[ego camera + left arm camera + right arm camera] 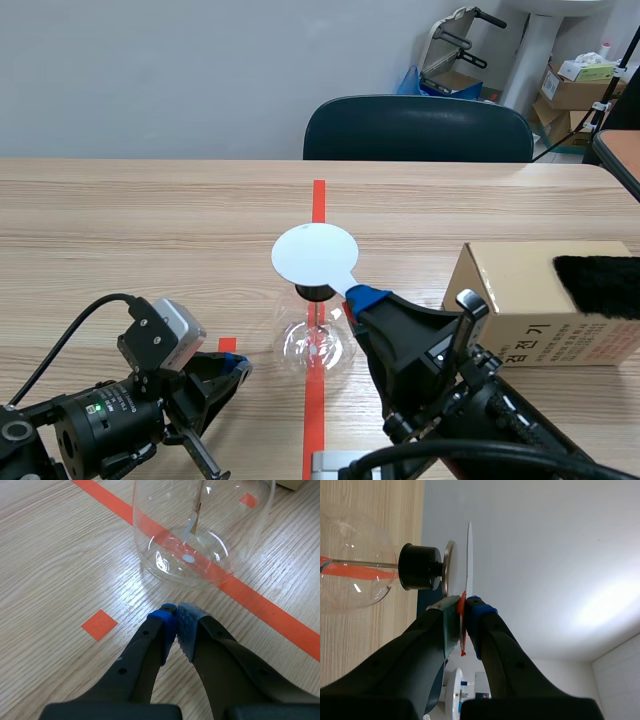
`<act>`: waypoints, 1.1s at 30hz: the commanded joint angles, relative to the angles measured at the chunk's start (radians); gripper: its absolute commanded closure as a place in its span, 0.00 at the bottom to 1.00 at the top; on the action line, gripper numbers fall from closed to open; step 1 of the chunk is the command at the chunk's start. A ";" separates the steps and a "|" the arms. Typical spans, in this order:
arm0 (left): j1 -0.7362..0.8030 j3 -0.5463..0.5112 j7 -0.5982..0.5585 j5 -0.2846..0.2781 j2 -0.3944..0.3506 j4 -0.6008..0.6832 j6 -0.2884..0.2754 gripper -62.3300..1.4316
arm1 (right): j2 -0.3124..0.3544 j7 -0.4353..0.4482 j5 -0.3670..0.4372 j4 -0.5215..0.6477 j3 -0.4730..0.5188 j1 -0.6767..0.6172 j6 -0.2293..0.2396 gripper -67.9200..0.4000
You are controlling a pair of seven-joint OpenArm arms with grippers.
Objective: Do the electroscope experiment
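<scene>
Scene view: white disc over flask.
Right wrist view: right pincer pinches disc beside metal plate.
Left wrist view: left pincer pressed together.

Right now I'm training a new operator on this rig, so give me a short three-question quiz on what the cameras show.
1. True or false: the right claw is shut on the white disc.
2. Pick one. The left claw is: A) gripping the glass flask; B) shut on nothing, apart from the flask; C) wide open.
3. Short answer: what lies on top of the cardboard box?

Key: 1 true; 2 B; 3 a black furry piece.
</scene>
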 commanded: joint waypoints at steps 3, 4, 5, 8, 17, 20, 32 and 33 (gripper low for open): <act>-0.002 -0.001 -0.010 0.000 0.002 0.012 -0.003 0.94 | 0.005 -0.004 -0.001 0.008 0.008 0.002 -0.014 0.98; -0.002 -0.001 -0.001 0.000 0.002 0.012 -0.003 0.94 | 0.005 -0.004 -0.001 0.008 0.008 0.002 -0.014 0.98; -0.002 -0.001 0.010 0.000 0.002 0.012 -0.003 0.94 | 0.005 -0.004 -0.001 0.008 0.008 0.002 -0.014 0.98; -0.002 -0.001 0.012 0.000 0.003 0.012 -0.003 0.94 | 0.005 -0.004 -0.001 0.008 0.008 0.002 -0.014 0.98; -0.002 -0.001 0.012 0.000 0.003 0.012 -0.003 0.94 | 0.005 -0.004 -0.001 0.008 0.008 0.002 -0.014 0.98; -0.002 -0.001 0.012 0.000 0.003 0.012 -0.003 0.94 | 0.005 -0.004 -0.001 0.008 0.008 0.002 -0.014 0.98; -0.002 -0.001 0.025 0.000 0.003 0.012 -0.004 0.94 | 0.005 -0.004 -0.001 0.008 0.008 0.002 -0.014 0.98; -0.002 -0.001 0.025 0.000 0.003 0.012 -0.004 0.94 | 0.005 -0.004 -0.001 0.008 0.008 0.002 -0.014 0.98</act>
